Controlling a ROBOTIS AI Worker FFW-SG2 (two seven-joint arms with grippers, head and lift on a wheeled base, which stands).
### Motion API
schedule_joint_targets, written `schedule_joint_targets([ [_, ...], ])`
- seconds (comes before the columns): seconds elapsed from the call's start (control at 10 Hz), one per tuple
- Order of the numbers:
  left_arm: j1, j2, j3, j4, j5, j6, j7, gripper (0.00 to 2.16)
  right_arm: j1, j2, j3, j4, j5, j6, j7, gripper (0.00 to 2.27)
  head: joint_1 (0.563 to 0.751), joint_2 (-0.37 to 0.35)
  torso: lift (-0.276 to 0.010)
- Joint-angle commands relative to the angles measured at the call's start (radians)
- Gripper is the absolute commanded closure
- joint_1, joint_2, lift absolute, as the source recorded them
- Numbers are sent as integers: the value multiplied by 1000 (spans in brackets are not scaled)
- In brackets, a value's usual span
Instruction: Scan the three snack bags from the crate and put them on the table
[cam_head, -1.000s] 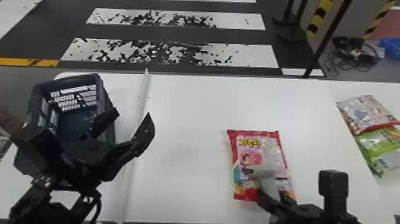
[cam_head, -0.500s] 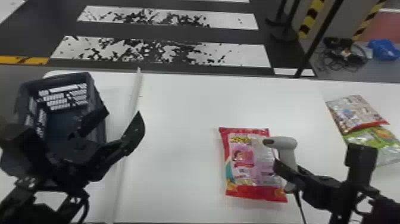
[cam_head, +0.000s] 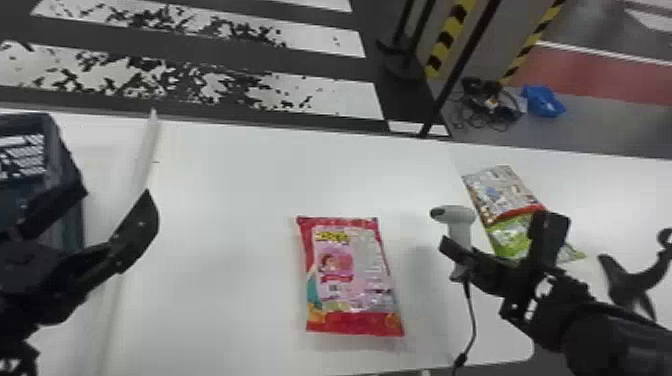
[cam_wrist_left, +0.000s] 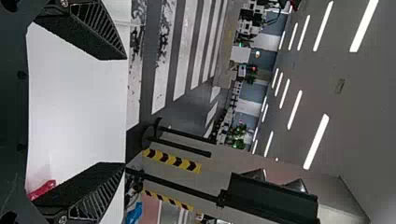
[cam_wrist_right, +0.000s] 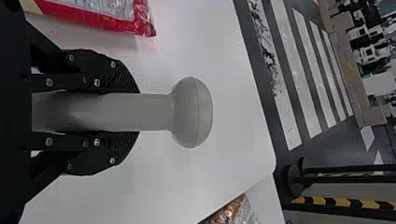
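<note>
My left gripper (cam_head: 117, 212) stands open beside the dark crate (cam_head: 67, 165) at the left; in the left wrist view my left gripper (cam_wrist_left: 119, 112) has nothing between its spread fingers. A red and pink snack bag (cam_head: 350, 275) lies flat on the table, right of the middle. To its right my right gripper (cam_head: 475, 260) holds the grey scanner (cam_head: 462, 220) upright by its handle. In the right wrist view my right gripper (cam_wrist_right: 133, 112) is shut on the scanner (cam_wrist_right: 191, 112). Two more snack bags, one whitish-red (cam_head: 500, 192) and one green (cam_head: 507, 235), overlap behind the scanner.
A pale strip (cam_head: 145, 155) runs front to back across the white table (cam_head: 240, 200), right of the crate. The scanner's cable (cam_head: 472, 320) hangs toward the table's front edge. A black post (cam_head: 460, 65) stands beyond the table's far edge.
The head view has turned, shifting the scene leftward. My right gripper has carried the scanner off to the right, away from the red bag it was over. The left gripper remains open by the crate.
</note>
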Motion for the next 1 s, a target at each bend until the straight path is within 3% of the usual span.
schedule_joint_targets([
  [0.0, 0, 2, 0, 2, 0, 0, 1, 56, -32, -23, 7, 95, 28, -34, 2, 2236, 695, -286, -94],
  [0.4, -8, 8, 3, -1, 6, 0, 0, 56, -92, -57, 58, 241, 105, -71, 37, 2219, 695, -332, -94],
  [0.5, -8, 8, 5, -1, 7, 0, 0, 56, -92, -60, 64, 242, 105, -77, 37, 2040, 695, -338, -94],
  [0.6, -12, 8, 5, 0, 7, 3, 0, 56, -91, -59, 64, 238, 94, -86, 37, 745, 695, -338, -94],
  [0.7, -14, 8, 5, 0, 6, 9, 0, 56, -74, -59, 56, 203, 85, -98, 37, -2, 695, -335, -94],
  [0.9, -15, 8, 5, -1, 6, 19, 0, 56, -3, -48, 24, 51, 55, -144, 31, 33, 695, -329, -94],
])
